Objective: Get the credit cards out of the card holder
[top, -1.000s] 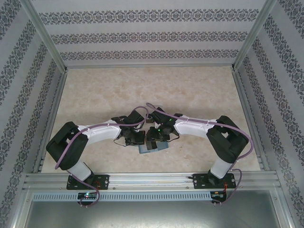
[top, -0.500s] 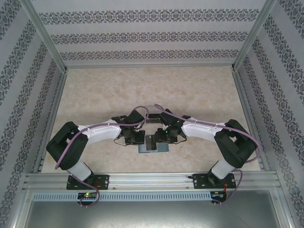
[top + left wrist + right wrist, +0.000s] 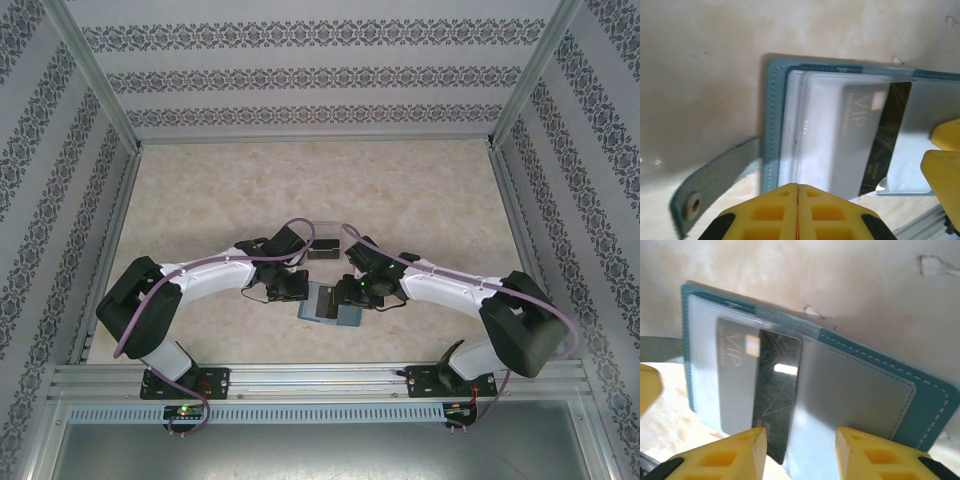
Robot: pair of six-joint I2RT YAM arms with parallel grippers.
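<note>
My right arm has swung outward since the earlier view, so the card holder (image 3: 330, 303) now lies more uncovered between my two pincers. My right pincer (image 3: 800, 452) stands half open, and the lower end of the dark card (image 3: 779, 405) sticks out just between its fingers. My left pincer (image 3: 798, 200) is closed, nothing seen between its fingers, at the near edge of the holder, close to the grey card (image 3: 860, 130). The holder lies open on the worktop (image 3: 250, 190). I think the right fingers should close on the dark card alone, not the sleeve, then pull along its length while the left pincer presses the holder down.
</note>
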